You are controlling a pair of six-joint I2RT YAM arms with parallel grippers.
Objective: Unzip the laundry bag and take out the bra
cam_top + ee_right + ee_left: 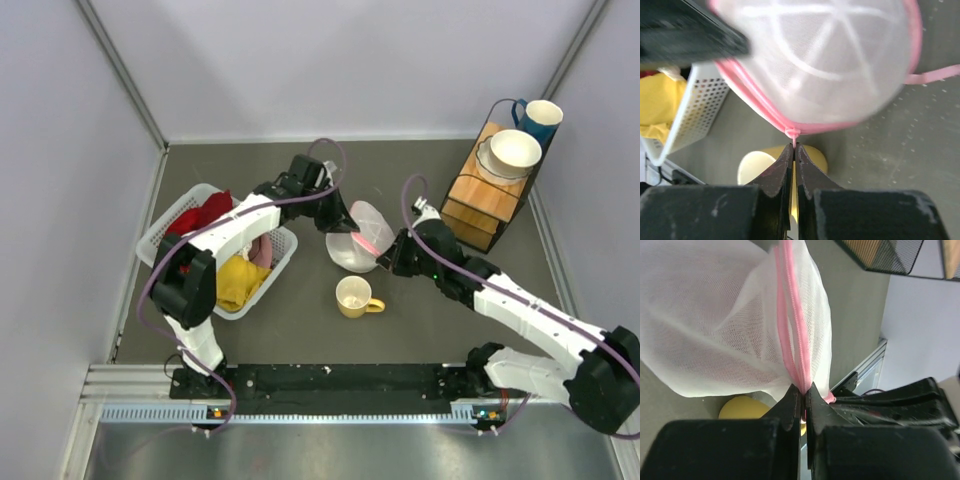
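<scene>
The laundry bag, a white mesh dome with pink zipper trim, is held up off the table between both arms. My left gripper is shut on the bag's pink trim at its left edge. My right gripper is shut on the pink zipper pull at the bag's lower right rim. The bag also shows in the upper part of the right wrist view. The zipper looks closed along the trim. The bra is hidden; white seams show faintly through the mesh.
A yellow mug stands just below the bag. A white slatted basket with red and yellow clothes sits left, under the left arm. A wire rack with a wooden box, white bowl and blue mug stands at the back right.
</scene>
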